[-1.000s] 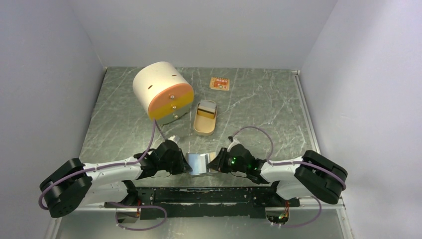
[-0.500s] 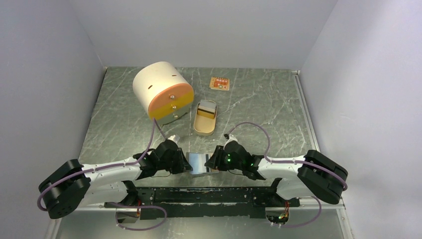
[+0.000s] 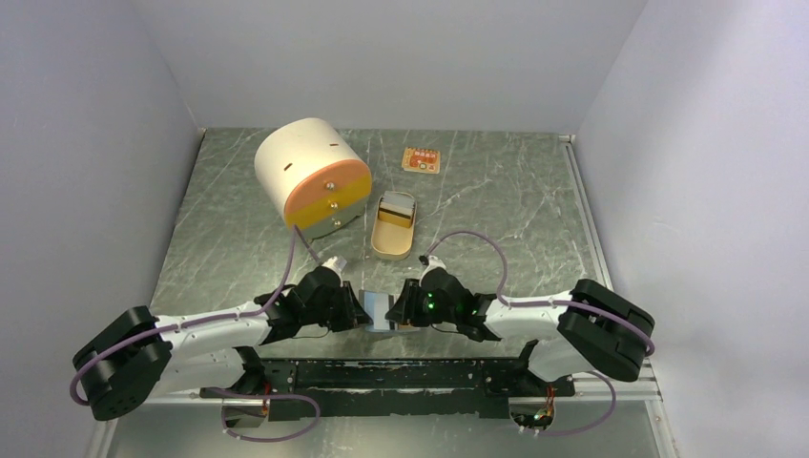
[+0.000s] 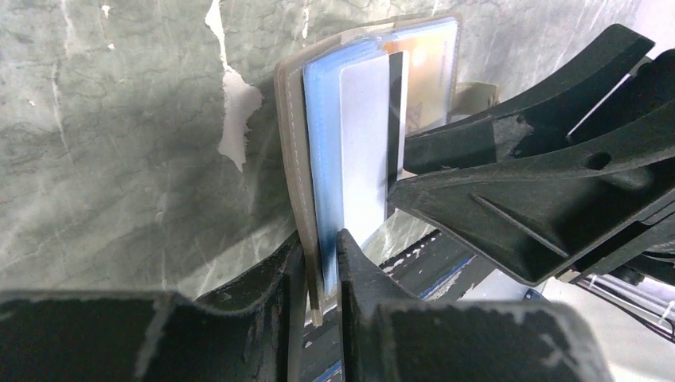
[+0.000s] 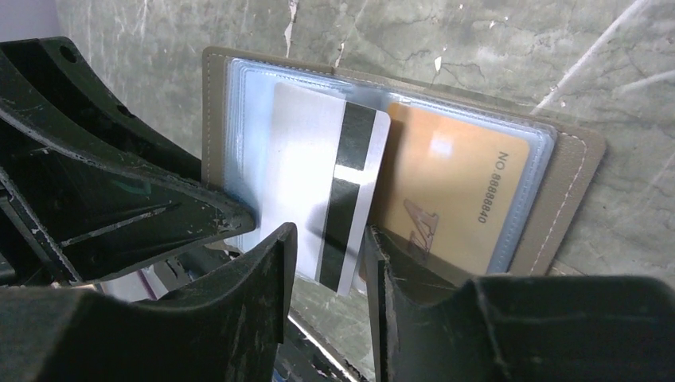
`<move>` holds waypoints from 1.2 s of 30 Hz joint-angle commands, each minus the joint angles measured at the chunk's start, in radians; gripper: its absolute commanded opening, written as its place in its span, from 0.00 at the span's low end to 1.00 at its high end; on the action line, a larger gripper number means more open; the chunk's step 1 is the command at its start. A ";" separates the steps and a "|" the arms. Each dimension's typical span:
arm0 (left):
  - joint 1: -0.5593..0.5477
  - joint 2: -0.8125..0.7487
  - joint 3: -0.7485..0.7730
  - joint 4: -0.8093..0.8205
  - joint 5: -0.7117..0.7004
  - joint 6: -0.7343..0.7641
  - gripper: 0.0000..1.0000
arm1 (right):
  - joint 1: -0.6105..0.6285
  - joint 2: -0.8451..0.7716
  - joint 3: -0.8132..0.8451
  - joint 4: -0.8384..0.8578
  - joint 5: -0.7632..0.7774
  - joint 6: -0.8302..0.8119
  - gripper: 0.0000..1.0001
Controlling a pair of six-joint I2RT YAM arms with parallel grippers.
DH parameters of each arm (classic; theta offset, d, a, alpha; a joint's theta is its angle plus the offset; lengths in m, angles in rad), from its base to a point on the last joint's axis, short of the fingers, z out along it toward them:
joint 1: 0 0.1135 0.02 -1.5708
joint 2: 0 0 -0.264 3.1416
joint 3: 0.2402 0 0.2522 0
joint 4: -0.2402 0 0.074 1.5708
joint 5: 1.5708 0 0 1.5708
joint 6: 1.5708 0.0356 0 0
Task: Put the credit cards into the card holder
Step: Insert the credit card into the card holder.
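The card holder (image 3: 380,311) is a tan book-like case with clear sleeves, held up at the near edge between both grippers. My left gripper (image 4: 322,247) is shut on its left cover (image 4: 290,143). A gold-orange card (image 5: 454,199) sits in the right sleeve. A silver-grey card with a black stripe (image 5: 318,175) lies partly in the left sleeve, its lower end sticking out. My right gripper (image 5: 330,243) is open, its jaws a little apart on either side of that card's lower corner. One right fingertip (image 4: 398,187) touches the card's edge.
A white cylinder with an orange face (image 3: 310,172) stands at the back left. An open tan oval tin (image 3: 393,227) lies mid-table just beyond the grippers. A small orange packet (image 3: 421,159) lies at the back. The arm mounting rail (image 3: 401,372) runs just in front of the holder.
My right gripper has moved left, closing in on the card holder. The holder now shows narrower between the two grippers. The left gripper has kept its grip and place.
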 commanded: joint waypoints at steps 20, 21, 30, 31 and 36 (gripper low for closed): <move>0.004 -0.046 -0.011 0.074 0.030 0.032 0.28 | 0.007 0.030 0.012 0.107 -0.021 -0.005 0.43; 0.004 -0.046 -0.009 0.071 0.030 0.034 0.28 | 0.007 0.030 0.006 0.120 -0.025 -0.002 0.41; 0.004 -0.042 -0.004 0.079 0.036 0.043 0.29 | 0.006 0.019 -0.011 0.152 -0.019 -0.004 0.36; 0.004 -0.039 -0.001 0.075 0.037 0.044 0.28 | 0.005 0.011 -0.007 0.133 -0.006 -0.006 0.38; 0.004 -0.052 0.009 0.062 0.029 0.047 0.28 | 0.002 -0.067 0.017 -0.023 0.093 -0.032 0.38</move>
